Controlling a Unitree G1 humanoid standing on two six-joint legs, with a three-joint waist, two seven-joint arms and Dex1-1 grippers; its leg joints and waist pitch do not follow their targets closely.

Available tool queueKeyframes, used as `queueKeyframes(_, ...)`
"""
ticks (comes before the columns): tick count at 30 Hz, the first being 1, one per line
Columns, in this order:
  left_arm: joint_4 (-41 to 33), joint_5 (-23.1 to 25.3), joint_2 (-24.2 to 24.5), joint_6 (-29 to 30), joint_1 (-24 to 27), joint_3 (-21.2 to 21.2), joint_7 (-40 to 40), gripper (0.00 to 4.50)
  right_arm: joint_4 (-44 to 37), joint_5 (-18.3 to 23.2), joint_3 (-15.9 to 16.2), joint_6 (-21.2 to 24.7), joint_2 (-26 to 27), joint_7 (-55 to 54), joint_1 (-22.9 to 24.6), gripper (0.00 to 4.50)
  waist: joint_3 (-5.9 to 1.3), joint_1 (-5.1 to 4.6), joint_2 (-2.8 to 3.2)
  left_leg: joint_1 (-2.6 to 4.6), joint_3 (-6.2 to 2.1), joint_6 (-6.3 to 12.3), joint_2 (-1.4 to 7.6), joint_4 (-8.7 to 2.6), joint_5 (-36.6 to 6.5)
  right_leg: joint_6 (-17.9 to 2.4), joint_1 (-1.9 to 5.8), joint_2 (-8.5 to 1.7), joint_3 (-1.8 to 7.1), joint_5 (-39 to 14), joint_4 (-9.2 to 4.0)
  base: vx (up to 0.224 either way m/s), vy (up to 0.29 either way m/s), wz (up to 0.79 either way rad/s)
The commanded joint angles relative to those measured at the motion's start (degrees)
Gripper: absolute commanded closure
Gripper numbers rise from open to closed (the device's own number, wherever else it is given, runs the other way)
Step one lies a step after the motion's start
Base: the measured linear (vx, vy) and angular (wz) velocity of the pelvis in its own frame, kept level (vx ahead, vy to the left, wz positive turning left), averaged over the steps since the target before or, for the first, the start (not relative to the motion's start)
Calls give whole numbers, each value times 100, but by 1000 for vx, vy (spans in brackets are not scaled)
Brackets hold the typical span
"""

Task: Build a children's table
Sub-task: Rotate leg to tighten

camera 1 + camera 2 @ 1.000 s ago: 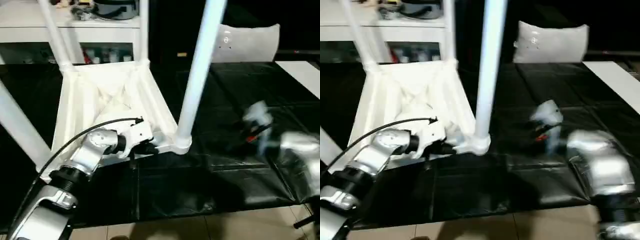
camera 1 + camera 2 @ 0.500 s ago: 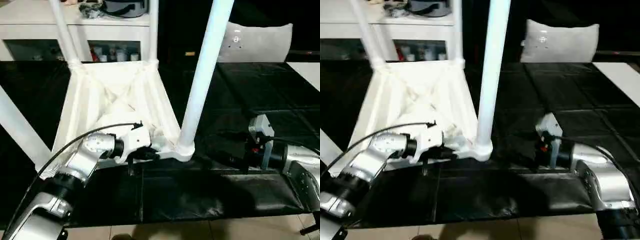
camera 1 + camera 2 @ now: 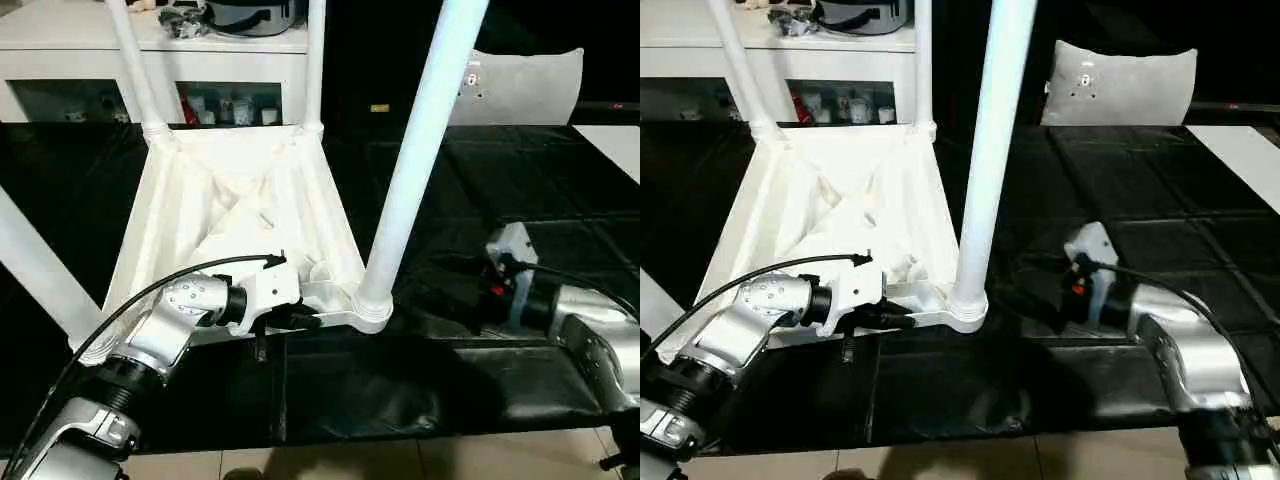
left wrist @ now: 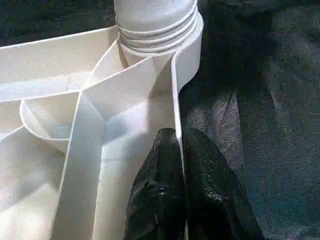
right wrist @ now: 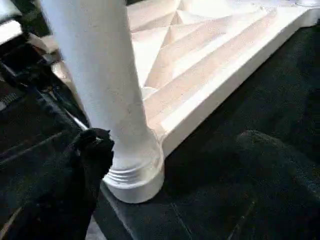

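White table top [image 3: 240, 215] rim pinched by left hand [image 4: 181, 150]; right hand [image 3: 1025, 300] open beside leg [image 3: 420, 160]

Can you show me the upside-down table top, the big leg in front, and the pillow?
White plastic ribbed table top [image 3: 235, 195], left eye view, underside.
Long white tapered leg [image 3: 420, 160], left eye view, mid-shaft.
Grey cushion [image 3: 1125, 85], right eye view, centre.

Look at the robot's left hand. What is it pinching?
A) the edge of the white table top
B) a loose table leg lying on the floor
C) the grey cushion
A: in the left wrist view, the left hand is shut on the thin rim of the upside-down table top.
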Motion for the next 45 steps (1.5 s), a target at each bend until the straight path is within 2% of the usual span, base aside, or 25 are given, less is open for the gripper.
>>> queueKeyframes(1, 21, 40, -76, -112, -101, -18, 97, 450, 257, -214, 47, -288, -26, -66, -145, 6, -397, -25, -9, 54, -41, 164, 151, -398, -1500, -373, 283, -401, 292, -2722, -516, 0, 0, 0)
queueKeyframes(3, 41, 57, -80, -108, -102, -17, 138, 450, 448, -313, 98, -404, -2, -110, -278, 6, -398, -17, 26, 62, -47, 159, 145, -396, -1549, -374, 289, -406, 288, -2760, -520, 0, 0, 0)
queueKeyframes(4, 42, 56, -77, -109, -93, -16, 142, 450, 491, -329, 111, -422, 12, -127, -311, 6, -390, -32, 13, 54, -48, 160, 148, -400, -1575, -375, 285, -396, 285, -2769, -521, 0, 0, 0)
queueKeyframes(5, 39, 53, -66, -118, -80, -14, 136, 450, 538, -348, 130, -437, 36, -150, -352, 6, -395, -26, 43, 55, -51, 150, 141, -397, -1605, -370, 296, -399, 278, -2776, -523, 0, 0, 0)
queueKeyframes(7, 13, 35, -28, -107, -72, -8, 84, 450, 631, -415, 196, -531, 89, -172, -459, 6, -393, -31, 44, 59, -50, 161, 143, -396, -1634, -372, 291, -390, 278, -2776, -530, 0, 0, 0)
queueKeyframes(8, -17, -12, 10, -71, -85, 0, -16, 450, 691, -436, 229, -594, 135, -179, -540, 6, -396, -16, 229, 70, -82, 117, 162, -407, -1776, -431, 283, -395, 276, -2710, -521, 0, 0, 0)
queueKeyframes(9, -31, -49, 36, -42, -107, 8, -92, 450, 737, -447, 249, -632, 166, -181, -605, 6, -401, -44, 162, 54, -84, 117, 149, -409, -1845, -461, 313, -376, 258, -2621, -507, 0, 0, 0)
queueKeyframes(10, -38, -64, 45, -31, -115, 10, -124, 450, 760, -449, 254, -676, 179, -168, -628, 6, -402, -50, 136, 42, -78, 126, 142, -408, -1831, -475, 321, -376, 265, -2591, -495, 0, 0, 0)
queueKeyframes(12, -52, -101, 73, -8, -141, 11, -218, 450, 824, -457, 264, -821, 222, -130, -687, 6, -426, -31, 177, 33, -57, 204, 129, -381, -1635, -541, 312, -388, 292, -2532, -469, 0, 0, 0)
queueKeyframes(14, -73, -98, 116, -42, -158, -43, -346, 450, 871, -521, 300, -968, 217, -105, -678, 6, -434, -7, 170, 18, -50, 242, 143, -380, -1458, -603, 312, -381, 309, -2345, -438, 0, 0, 0)
queueKeyframes(16, -103, -82, 136, -73, -166, -88, -402, 450, 887, -541, 335, -1051, 200, 3, -652, 6, -448, 7, 189, 8, -55, 259, 162, -386, -1351, -664, 321, -376, 321, -2138, -401, 0, 0, 0)
queueKeyframes(17, -131, -83, 128, -63, -159, -97, -400, 450, 844, -494, 350, -1072, 192, 131, -621, 6, -454, 13, 159, 1, -51, 272, 166, -384, -1321, -711, 327, -375, 324, -2016, -376, 0, 0, 0)
queueKeyframes(19, -157, -80, 119, -52, -157, -111, -397, 450, 745, -367, 365, -1025, 181, 341, -576, 6, -451, 20, 164, -2, -48, 315, 179, -385, -1313, -753, 327, -377, 330, -1959, -364, 0, 0, 0)
queueKeyframes(20, -103, -35, 86, -90, -199, -141, -374, 450, 577, -196, 472, -962, 86, 798, -498, 6, -445, 11, 127, -5, -36, 335, 175, -384, -1328, -757, 327, -371, 329, -1982, -375, 0, 0, 0)
queueKeyframes(23, -15, 12, 42, -131, -251, -169, -348, 450, 544, -148, 610, -938, -31, 1159, -475, 6, -432, 46, 124, 9, -25, 398, 172, -377, -1369, -666, 317, -378, 326, -2238, -407, 0, 0, 0)
queueKeyframes(24, 28, 50, 27, -159, -277, -177, -336, 450, 570, -131, 644, -921, -81, 1289, -488, 6, -423, 42, 93, 9, -23, 387, 164, -381, -1368, -612, 313, -382, 320, -2383, -433, 0, 0, 0)
queueKeyframes(28, -28, 26, 17, -127, -260, -184, -369, 450, 830, -250, 620, -1015, -30, 1282, -607, 6, -426, 67, 106, 14, -31, 338, 165, -378, -1329, -534, 302, -395, 322, -2537, -446, 0, 0, 0)
queueKeyframes(31, -93, 8, 14, -103, -226, -211, -395, 450, 977, -209, 642, -920, 90, 1292, -698, 31, -437, 76, 134, 15, -36, 330, 170, -377, -1315, -584, 299, -389, 325, -2412, -427, 0, 0, 0)
queueKeyframes(36, -180, -7, -19, -75, -180, -236, -415, 450, 1088, -92, 730, -723, 145, 1479, -740, 73, -453, 111, 122, 4, -37, 358, 189, -374, -1227, -687, 305, -385, 335, -2169, -382, 0, 0, 0)
queueKeyframes(39, -236, -11, -37, -44, -147, -234, -404, 450, 1226, -54, 738, -753, 259, 1531, -809, 97, -447, 111, 102, 4, -28, 351, 183, -373, -1237, -700, 297, -395, 334, -2229, -391, 0, 0, 0)
queueKeyframes(45, -281, -3, -28, 34, -94, -248, -392, 450, 1284, 5, 760, -605, 336, 1659, -872, 157, -441, 115, 102, 9, -35, 321, 190, -382, -1230, -633, 296, -399, 340, -2331, -398, 0, 0, 0)
